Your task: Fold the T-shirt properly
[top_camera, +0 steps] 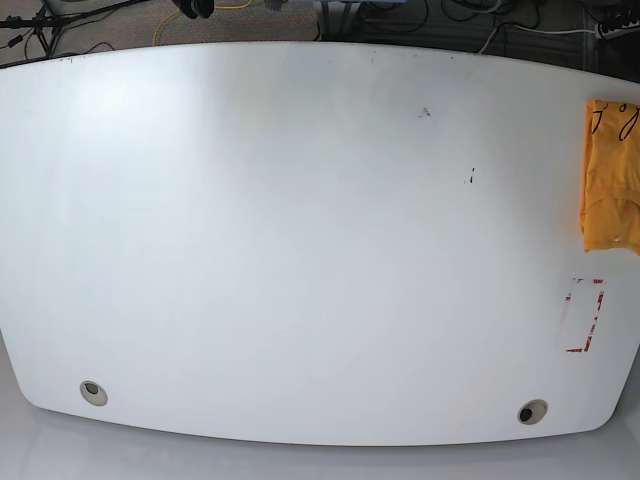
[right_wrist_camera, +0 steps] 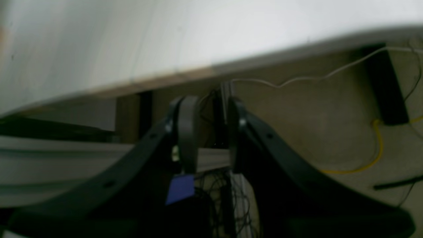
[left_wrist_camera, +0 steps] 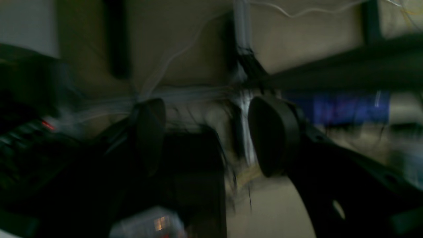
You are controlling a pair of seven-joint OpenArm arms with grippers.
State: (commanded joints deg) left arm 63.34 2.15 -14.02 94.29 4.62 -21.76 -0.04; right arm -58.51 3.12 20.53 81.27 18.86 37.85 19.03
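T-shirt (top_camera: 609, 178): in the base view, an orange-yellow cloth bundle with black cursive marks, lying at the right edge of the white table (top_camera: 300, 240) and cut off by the frame. Nearer along the same edge is a red-cornered rectangular marking (top_camera: 583, 315); two round grommets (top_camera: 93, 392) sit near the table's front edge. Only a black gripper tip appears at the top edge of this view, left of centre.

Left wrist view (blurred): the left gripper (left_wrist_camera: 206, 135) has its fingers (left_wrist_camera: 274, 135) spread wide apart, grasping nothing, over a dim floor with white cables (left_wrist_camera: 307, 11).

Right wrist view: the right gripper (right_wrist_camera: 211, 127) has its fingers (right_wrist_camera: 187, 132) set narrowly apart, with nothing between them, just past the table's edge. A yellow cable (right_wrist_camera: 373, 158) lies on the floor below.
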